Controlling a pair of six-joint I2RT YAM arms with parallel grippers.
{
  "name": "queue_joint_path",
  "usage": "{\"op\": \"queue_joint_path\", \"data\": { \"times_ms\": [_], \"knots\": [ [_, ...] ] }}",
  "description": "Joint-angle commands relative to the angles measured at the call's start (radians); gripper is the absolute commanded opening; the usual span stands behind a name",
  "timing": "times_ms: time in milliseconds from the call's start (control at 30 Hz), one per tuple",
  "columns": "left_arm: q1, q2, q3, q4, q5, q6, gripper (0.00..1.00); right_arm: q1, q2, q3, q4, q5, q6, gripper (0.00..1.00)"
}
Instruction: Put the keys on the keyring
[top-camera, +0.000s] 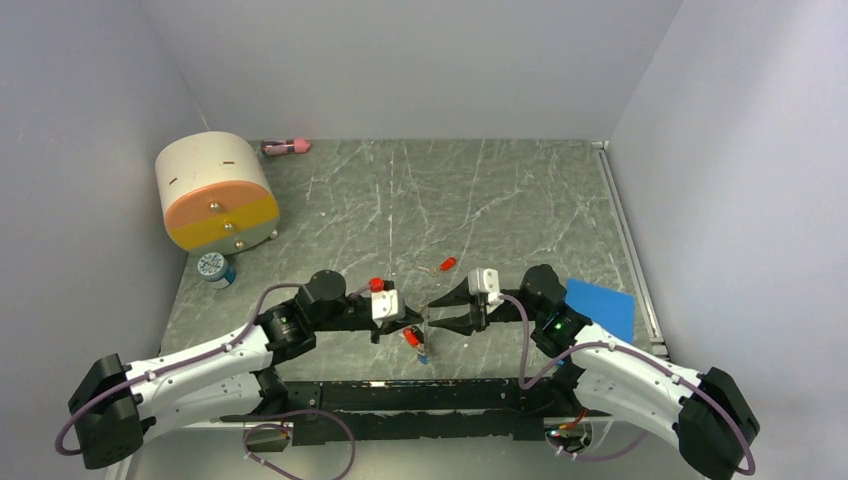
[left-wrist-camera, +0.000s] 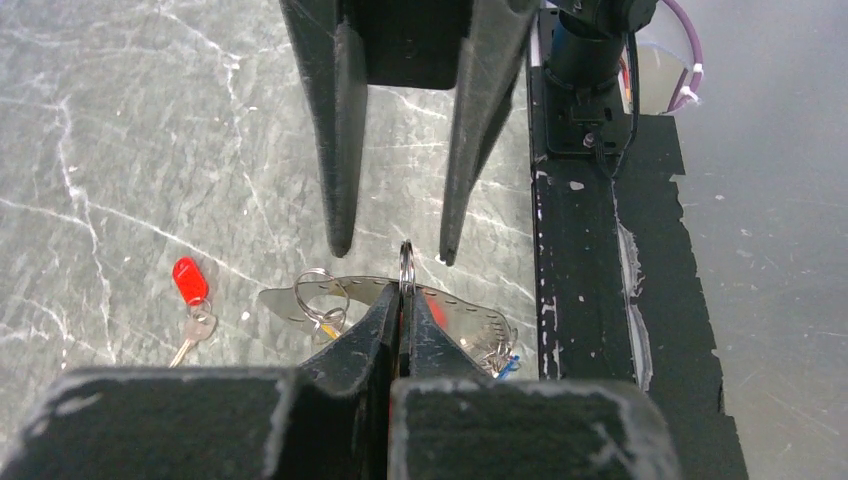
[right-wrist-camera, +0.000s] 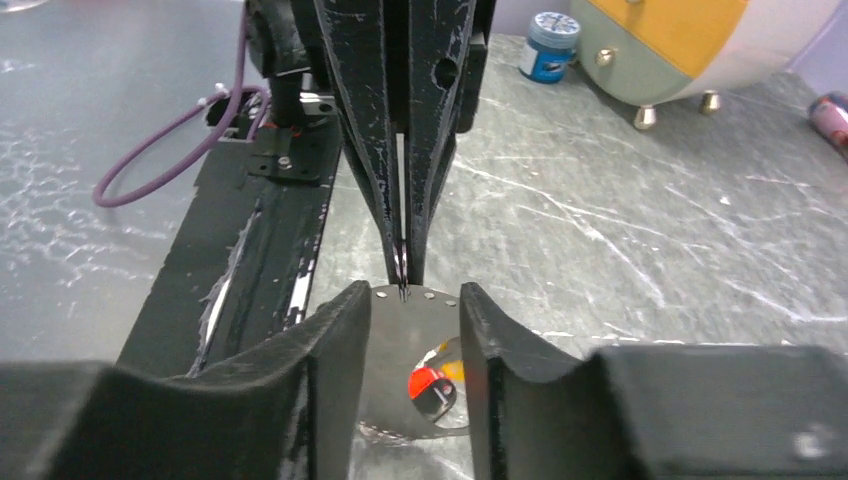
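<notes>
My left gripper (left-wrist-camera: 404, 300) is shut on the thin ring (left-wrist-camera: 406, 262) of the keyring and holds it edge-up. The pale, saw-toothed plate (left-wrist-camera: 470, 315) hangs under it. My right gripper (right-wrist-camera: 412, 300) is open, and its fingers (right-wrist-camera: 335, 370) point at the plate (right-wrist-camera: 395, 340) without closing on it. A red-headed key (right-wrist-camera: 428, 385) hangs by the plate and shows in the top view (top-camera: 411, 337) between the left gripper (top-camera: 416, 320) and the right gripper (top-camera: 434, 310). Another red-headed key (left-wrist-camera: 190, 282) lies loose on the table with a silver key (left-wrist-camera: 195, 335); it also shows in the top view (top-camera: 447, 265). Small rings (left-wrist-camera: 320, 298) hang on the plate.
A cream-and-orange drum (top-camera: 215, 190) stands at the back left with a blue-lidded jar (top-camera: 215, 268) in front of it. A pink object (top-camera: 285, 147) lies by the back wall. A blue sheet (top-camera: 600, 305) lies at the right. A black rail (left-wrist-camera: 580, 280) runs along the near edge.
</notes>
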Motion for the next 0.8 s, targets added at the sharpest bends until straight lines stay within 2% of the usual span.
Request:
{"op": "queue_joint_path", "data": {
  "times_ms": [0,67,167,333,433,633,767],
  "knots": [
    [-0.003,-0.008,0.137,-0.188,-0.048,-0.040,0.02,-0.003,-0.044,0.001,-0.010,0.056,-0.030,0.49],
    [-0.004,0.012,0.189,-0.288,-0.069,-0.054,0.03,-0.003,-0.066,0.000,-0.035,0.075,-0.044,0.57],
    [-0.005,0.058,0.275,-0.439,-0.124,-0.095,0.02,-0.003,-0.095,0.009,-0.089,0.095,-0.073,0.61],
    [-0.006,0.188,0.463,-0.741,-0.218,-0.135,0.03,-0.001,-0.104,0.028,-0.119,0.095,-0.076,0.62],
    [-0.012,0.270,0.551,-0.862,-0.256,-0.135,0.02,-0.001,-0.081,0.034,-0.105,0.090,-0.062,0.59],
    [-0.030,0.310,0.609,-0.927,-0.286,-0.124,0.03,0.008,-0.003,0.024,-0.046,0.073,-0.055,0.50],
    [-0.035,0.293,0.600,-0.905,-0.273,-0.121,0.03,0.018,0.033,0.015,0.026,0.090,-0.033,0.50]
  ]
}}
